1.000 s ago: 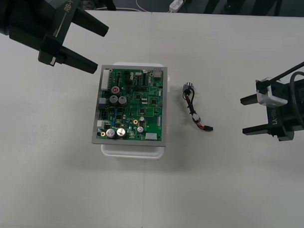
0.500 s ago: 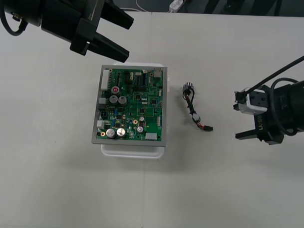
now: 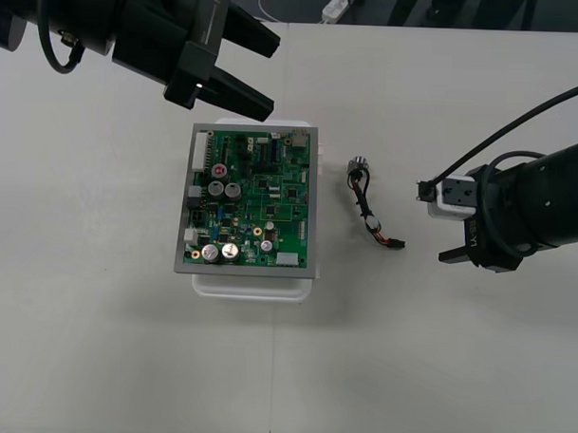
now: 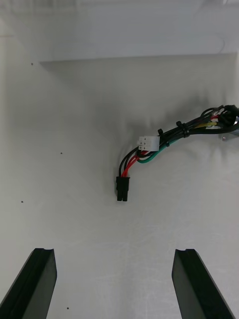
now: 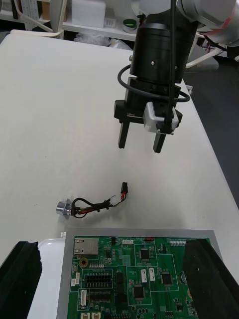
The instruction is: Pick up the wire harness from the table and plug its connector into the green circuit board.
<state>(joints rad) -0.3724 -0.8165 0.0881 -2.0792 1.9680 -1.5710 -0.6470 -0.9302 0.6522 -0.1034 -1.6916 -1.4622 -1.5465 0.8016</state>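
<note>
We are hovering our right end effector [image 3: 433, 224], fingers spread, near the black plug [image 3: 397, 244] of the wire harness [image 3: 367, 215], which is lying on the bench [image 3: 436, 355] beside the green circuit board [image 3: 252, 198]. Our left end effector [image 3: 272, 80], also spread, is hanging over the board's far edge.

Circuit board [image 3: 250, 198] on base [image 3: 252, 286], mid-table [image 3: 95, 343]. Harness [image 3: 370, 216] on table just right of board, not touching: socket [image 3: 358, 165] farther, plug [image 3: 396, 244] nearer. Right gripper [image 3: 433, 224] right of plug; left gripper [image 3: 272, 78] beyond board's far edge.
</note>
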